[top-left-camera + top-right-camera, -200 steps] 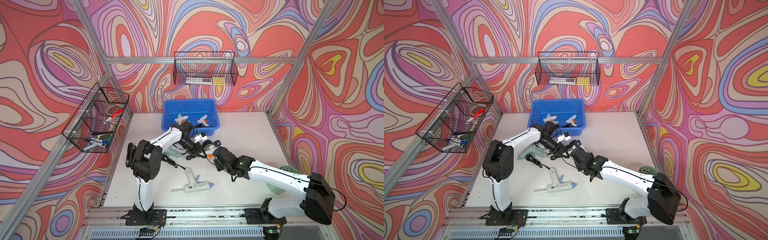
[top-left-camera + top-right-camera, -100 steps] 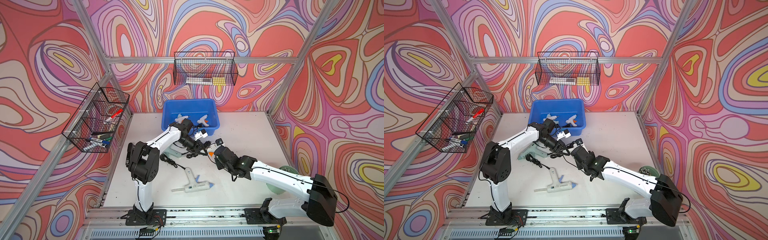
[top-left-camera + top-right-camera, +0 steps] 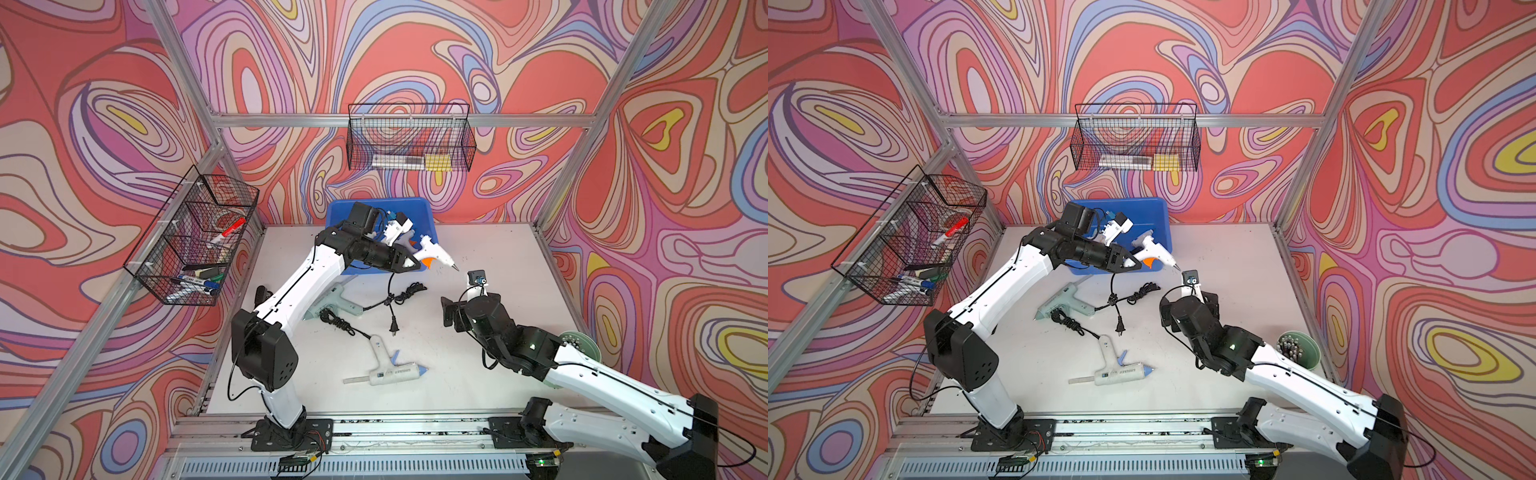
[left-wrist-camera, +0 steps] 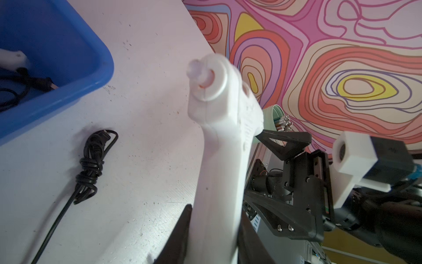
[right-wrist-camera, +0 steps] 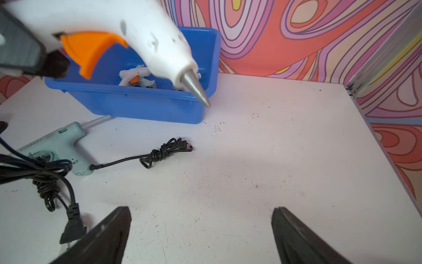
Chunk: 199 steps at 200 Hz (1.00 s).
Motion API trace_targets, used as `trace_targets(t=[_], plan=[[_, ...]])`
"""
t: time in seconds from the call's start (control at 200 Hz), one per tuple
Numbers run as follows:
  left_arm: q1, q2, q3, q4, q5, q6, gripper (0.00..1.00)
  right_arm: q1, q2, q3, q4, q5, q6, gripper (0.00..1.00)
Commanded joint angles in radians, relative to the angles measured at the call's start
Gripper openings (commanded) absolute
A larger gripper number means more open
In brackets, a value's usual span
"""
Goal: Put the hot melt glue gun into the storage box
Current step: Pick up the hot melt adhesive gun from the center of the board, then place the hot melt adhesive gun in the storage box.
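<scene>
- While the glue gun (image 3: 436,258) hangs in the air just outside the near R corner of the storage box (image 3: 374,203), not over its interior, placement is not yet done. The L gripper (image 4: 214,235) is clamped on the handle, nozzle aimed toward the R arm.
- Risk 1: the grip looks low on the handle and the body overhangs. A fast swing could pivot or drop the gun.
- Risk 2: the cord (image 3: 389,291) hangs down to the table (image 3: 490,249), w/ the plug (image 3: 393,329) near the teal gun (image 3: 332,303). It may snag, or drape over the rim.
- Risk 3: other guns (image 5: 137,77) lie inside the box, so a release on top could sit unstable.
- R gripper (image 5: 201,228): jaws wide apart, empty, near the nozzle. Contact is possible if either arm advances.
- Room: the table is open on the R side. The box rear sits close to the back wall.
</scene>
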<state>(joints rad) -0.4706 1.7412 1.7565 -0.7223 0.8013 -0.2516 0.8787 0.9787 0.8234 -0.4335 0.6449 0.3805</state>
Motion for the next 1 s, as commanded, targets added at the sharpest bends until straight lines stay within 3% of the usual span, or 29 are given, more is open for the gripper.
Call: trace_targets(t=[0.0, 0.606, 0.992], plan=[[0.02, -0.029, 0.065, 0.025, -0.092, -0.023, 0.0, 0.003, -0.02, -0.021, 0.01, 0.053, 0.019, 0.98], [0.33, -0.078, 0.148, 0.113, -0.195, -0.165, 0.0, 0.002, 0.022, -0.019, 0.016, 0.044, 0.012, 0.98], [0.4, 0.019, 0.347, -0.097, -0.556, -0.193, 0.0, 0.003, 0.029, -0.017, 0.021, 0.045, 0.005, 0.98]])
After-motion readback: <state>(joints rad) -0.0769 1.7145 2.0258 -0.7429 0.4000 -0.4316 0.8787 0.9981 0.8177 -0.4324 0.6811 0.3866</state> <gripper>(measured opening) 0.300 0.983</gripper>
